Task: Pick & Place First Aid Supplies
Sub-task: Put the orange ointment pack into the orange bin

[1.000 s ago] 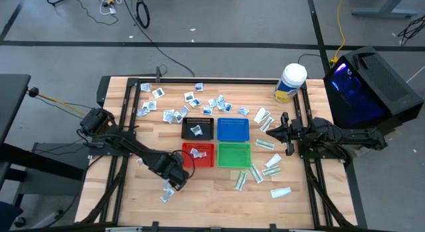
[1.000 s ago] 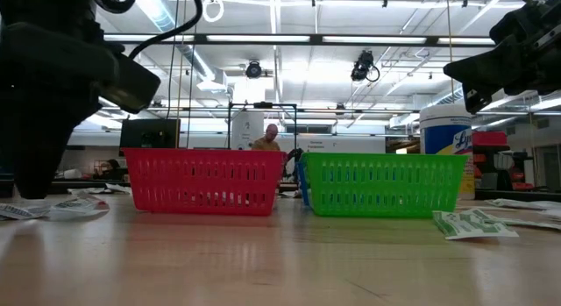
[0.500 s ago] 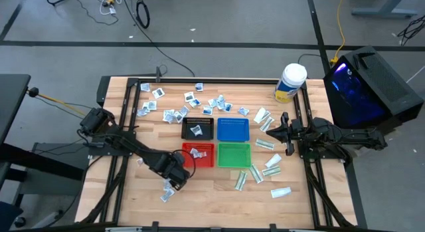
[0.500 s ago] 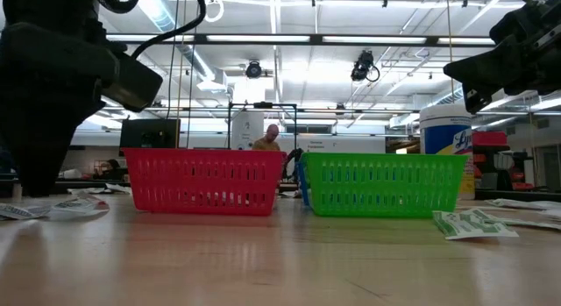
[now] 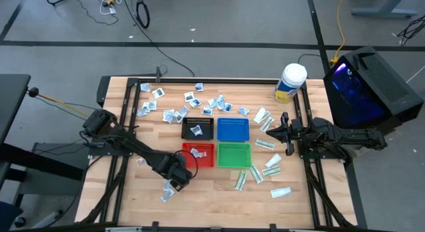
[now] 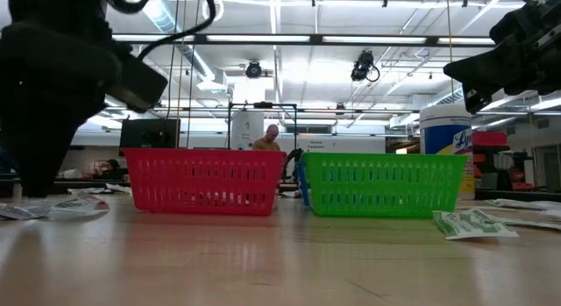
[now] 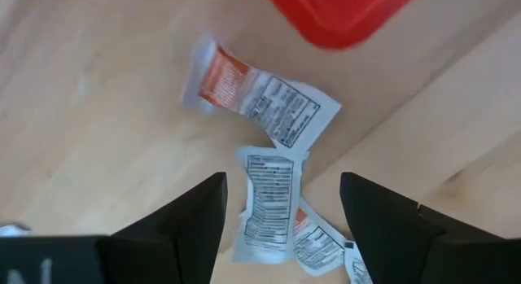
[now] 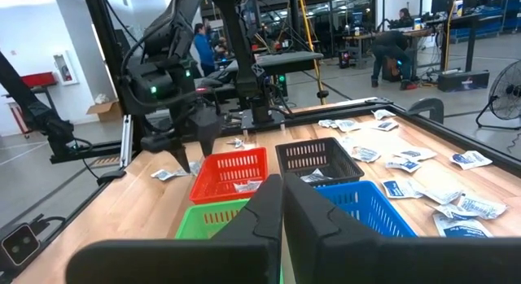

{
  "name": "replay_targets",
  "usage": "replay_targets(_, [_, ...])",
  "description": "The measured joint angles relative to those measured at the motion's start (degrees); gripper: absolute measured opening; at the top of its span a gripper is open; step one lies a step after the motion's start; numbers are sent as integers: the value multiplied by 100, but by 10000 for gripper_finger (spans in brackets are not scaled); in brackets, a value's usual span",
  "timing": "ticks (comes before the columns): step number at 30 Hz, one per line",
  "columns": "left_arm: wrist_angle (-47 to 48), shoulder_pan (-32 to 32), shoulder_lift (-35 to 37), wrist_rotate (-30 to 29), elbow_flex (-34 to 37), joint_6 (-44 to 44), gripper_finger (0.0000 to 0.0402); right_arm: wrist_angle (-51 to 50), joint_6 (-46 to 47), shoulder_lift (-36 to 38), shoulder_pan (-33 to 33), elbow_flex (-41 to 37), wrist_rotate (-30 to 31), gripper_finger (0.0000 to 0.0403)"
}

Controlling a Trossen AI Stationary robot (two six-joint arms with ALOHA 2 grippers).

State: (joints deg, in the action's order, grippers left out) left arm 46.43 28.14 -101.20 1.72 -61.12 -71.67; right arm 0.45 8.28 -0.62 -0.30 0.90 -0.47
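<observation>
Left gripper [image 7: 281, 204] above packets [image 7: 269, 204], jaws spread.
Packets white with fine black print (illegible), some orange-ended; right gripper [image 8: 282, 204] pressed together beside the trays [image 5: 217, 141].

What you cannot make out at this moment

In your left wrist view the red tray [image 7: 338, 15] is blurred and cut off by the frame edge, a packet [image 7: 313, 245] near the left gripper [image 7: 281, 204] runs out of frame, and the print on the packet between the fingers [image 7: 267, 204] is too small to read. From above, the left arm [image 5: 133, 149] hides part of the table [image 5: 119, 192], and the scattered packets [image 5: 199, 102] are too small to tell their print. At table height, the left arm's dark bulk [image 6: 53, 87] is cut off and covers the packets [image 6: 53, 207] behind it, and the jar [image 6: 447, 135] is half hidden by the green tray [image 6: 383, 185]. The right gripper's closed fingers [image 8: 281, 215] block the trays ahead.
</observation>
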Motion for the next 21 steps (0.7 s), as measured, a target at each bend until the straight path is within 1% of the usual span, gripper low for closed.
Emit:
replay_targets(3, [-5,0,-88,47,-2,10,250,0,0,0,2,-1,0,18])
replay_targets(11, [13,-71,-201,-108,-2,42,250,0,0,-1,1,0,-2,18])
replay_targets(16, [-17,-107,-349,91,-28,198,250,-2,1,0,0,1,0,18])
replay_targets(21, [-24,-128,-357,71,-22,197,245,0,-1,-1,0,0,0,18])
